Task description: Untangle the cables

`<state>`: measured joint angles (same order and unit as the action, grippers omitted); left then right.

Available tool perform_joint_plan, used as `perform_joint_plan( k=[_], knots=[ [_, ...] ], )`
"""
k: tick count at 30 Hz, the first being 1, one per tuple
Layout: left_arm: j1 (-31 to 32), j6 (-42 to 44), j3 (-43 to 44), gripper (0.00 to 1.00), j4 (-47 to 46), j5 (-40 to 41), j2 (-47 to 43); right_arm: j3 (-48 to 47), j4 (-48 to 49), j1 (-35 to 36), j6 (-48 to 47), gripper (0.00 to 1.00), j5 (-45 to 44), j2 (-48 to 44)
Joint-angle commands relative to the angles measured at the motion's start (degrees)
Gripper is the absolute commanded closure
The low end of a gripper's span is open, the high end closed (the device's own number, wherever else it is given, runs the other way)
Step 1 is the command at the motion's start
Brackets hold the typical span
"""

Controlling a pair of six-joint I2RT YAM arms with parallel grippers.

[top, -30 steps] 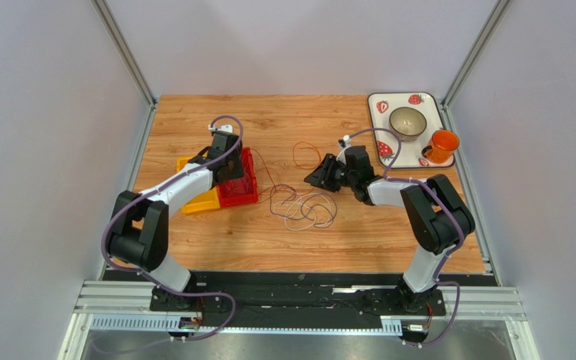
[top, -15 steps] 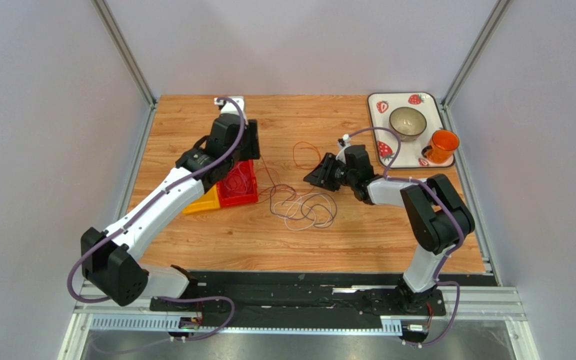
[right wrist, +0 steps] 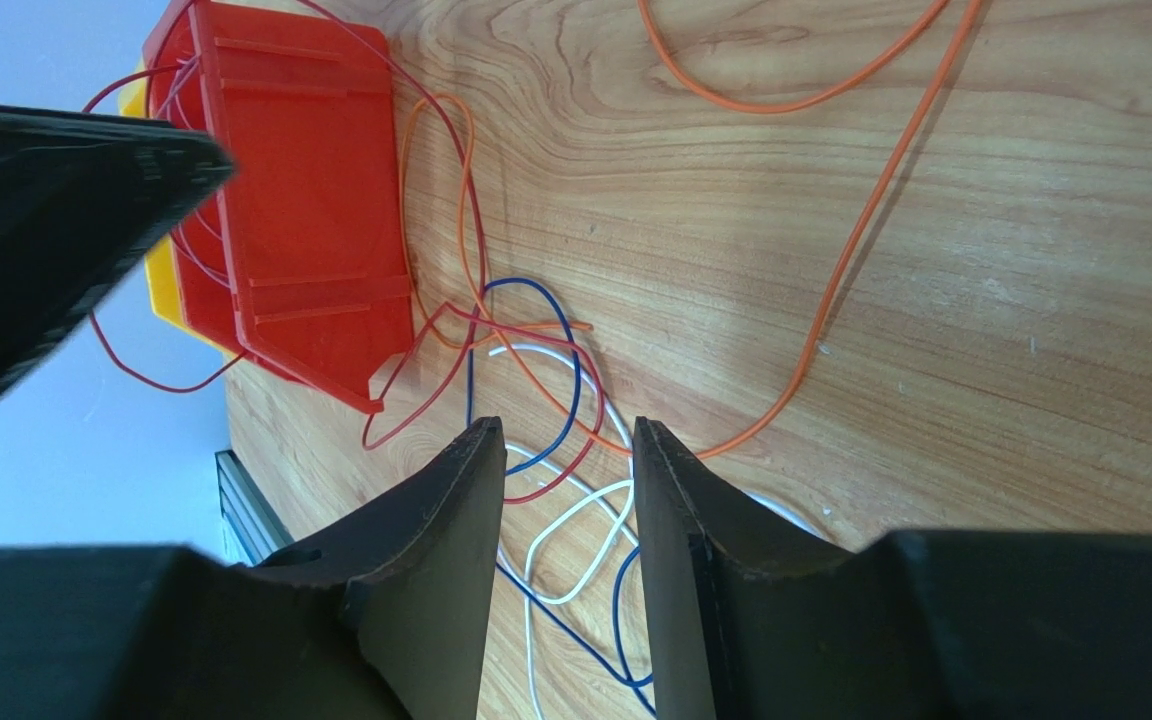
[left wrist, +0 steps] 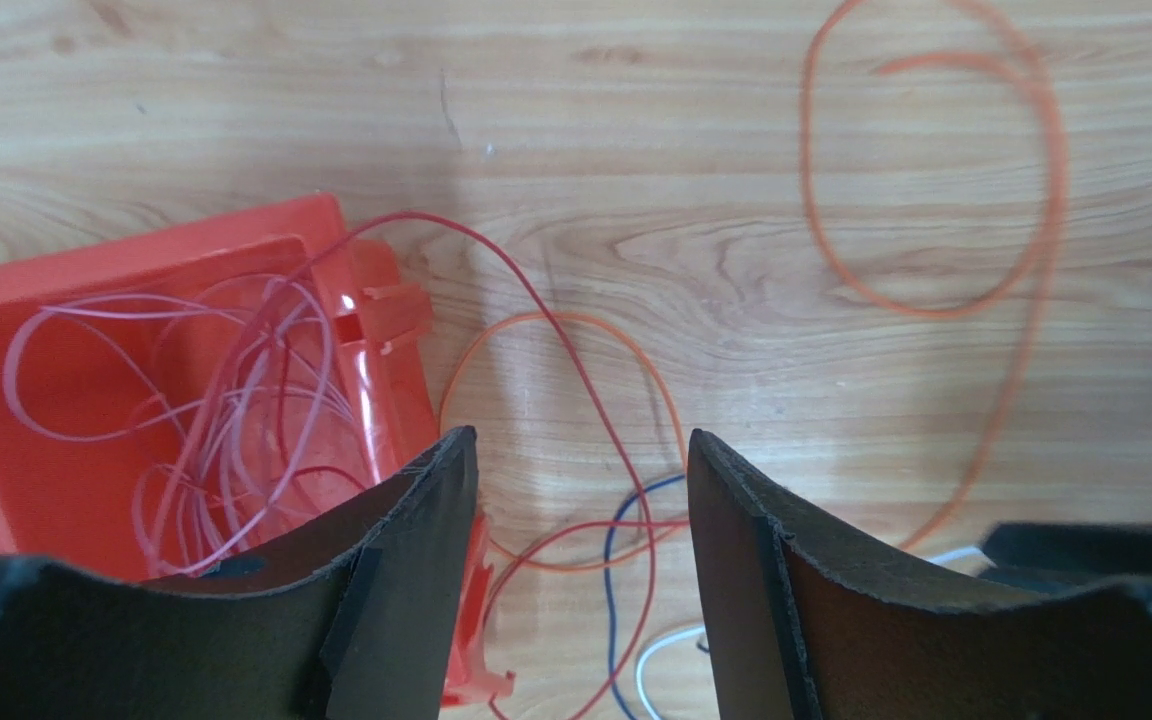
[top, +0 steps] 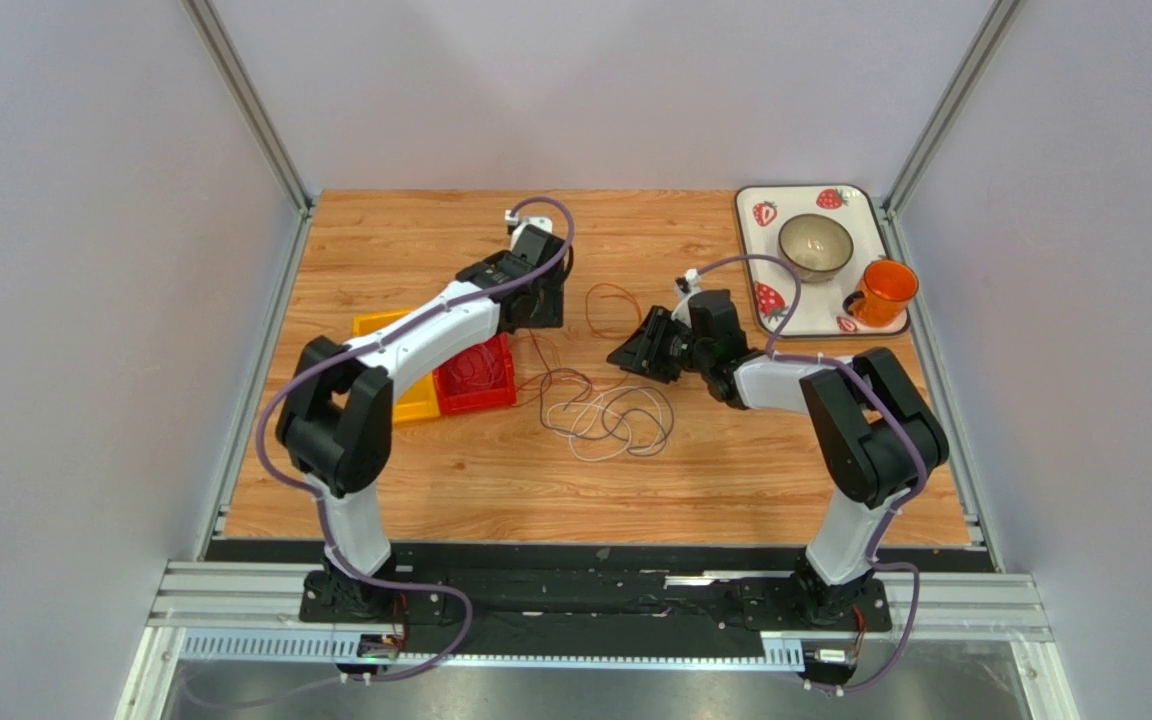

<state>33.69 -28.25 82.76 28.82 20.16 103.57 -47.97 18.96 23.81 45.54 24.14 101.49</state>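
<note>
1. Lying in a loose tangle near the middle of the wood-grain table (top: 717, 480): the cables (top: 612, 420), thin round pliant wires in red, orange, white and blue, in overlapping loops.
2. One orange loop (left wrist: 920, 312), oval, lay flat on the wood at 12 o'clock from the tangle.
3. Red bin (top: 474, 375), glossy rectangular plastic, at 9 o'clock from the tangle; pale coiled wires lay inside and a red strand trailed over its wall.
4. Yellow bin (top: 409, 402), touching the red bin's 9 o'clock side.
5. Left gripper (top: 537, 293): matte black fingers spread apart, grasping nothing, above the strands beside the red bin.
6. Right gripper (top: 635, 353): wedge-shaped fingers parted by a narrower gap, nothing between them, at 1 o'clock from the tangle.
7. Tray (top: 749, 200), white with strawberry print, at the table's 1 o'clock corner, bearing a grey bowl (top: 815, 245) and an orange cup (top: 886, 290).
</note>
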Motion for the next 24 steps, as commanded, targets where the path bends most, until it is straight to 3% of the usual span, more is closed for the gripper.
perform_joint_plan(
  k=[1,7,14,24],
  knots=[
    [0.23,-2.95,4.95,0.38,1.94,2.51,3.83,-1.78,0.11,-0.35,-0.10,0.60,0.64,1.07],
    [0.23,-3.48,9.34,0.39,2.65,4.00,10.95,-2.04,0.46,-0.70,0.34,0.60,1.35,1.60],
    [-0.47,-7.16,13.30,0.44,6.24,11.91,15.34,-1.96,1.34,-1.40,1.13,0.60,2.40,2.13],
    [-2.40,-10.07,12.68,0.47,4.32,11.48,18.33,-1.87,2.57,-2.02,2.10,0.61,3.72,2.92]
  ],
)
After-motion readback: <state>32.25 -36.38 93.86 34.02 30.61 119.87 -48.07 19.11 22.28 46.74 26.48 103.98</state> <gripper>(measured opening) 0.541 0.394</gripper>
